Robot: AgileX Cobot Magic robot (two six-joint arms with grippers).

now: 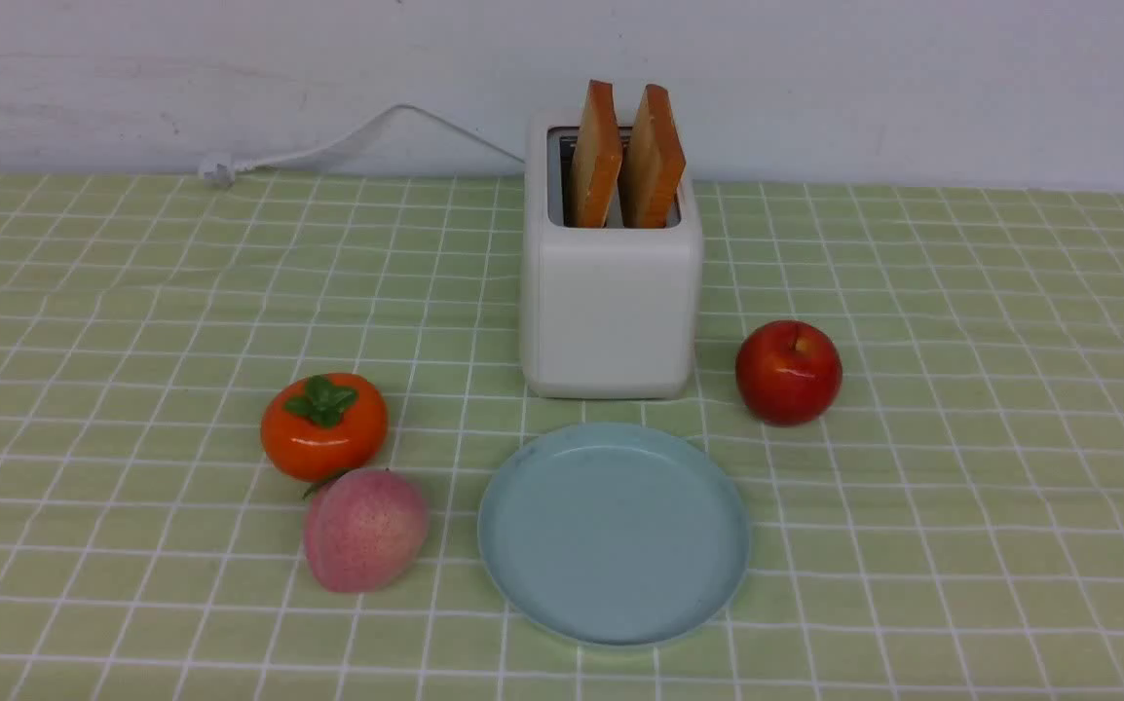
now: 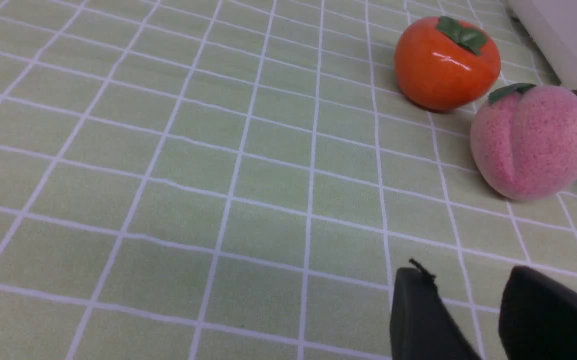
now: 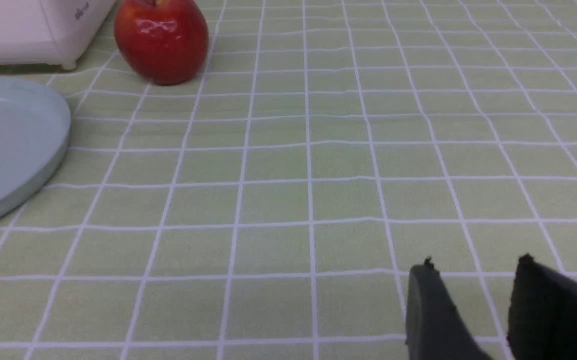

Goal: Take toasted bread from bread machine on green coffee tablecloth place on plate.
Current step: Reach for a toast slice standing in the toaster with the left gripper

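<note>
1. Toasted bread is standing in the bread machine, near the far edge of the surface.
2. It's looking light, stiff and crumbly; gripping the protruding top seems best.
3. Left pincer and right pincer are gaping apart, empty.

A mock kitchen setup: the green coffee tablecloth lies before a bare white wall, carrying the bread machine, a plate and a glossy, toy-like apple and persimmon.

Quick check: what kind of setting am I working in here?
Probably a staged breakfast table rather than a real kitchen: a toaster holding two bread slices, a blue plate and a glossy apple on a checked tablecloth.
</note>
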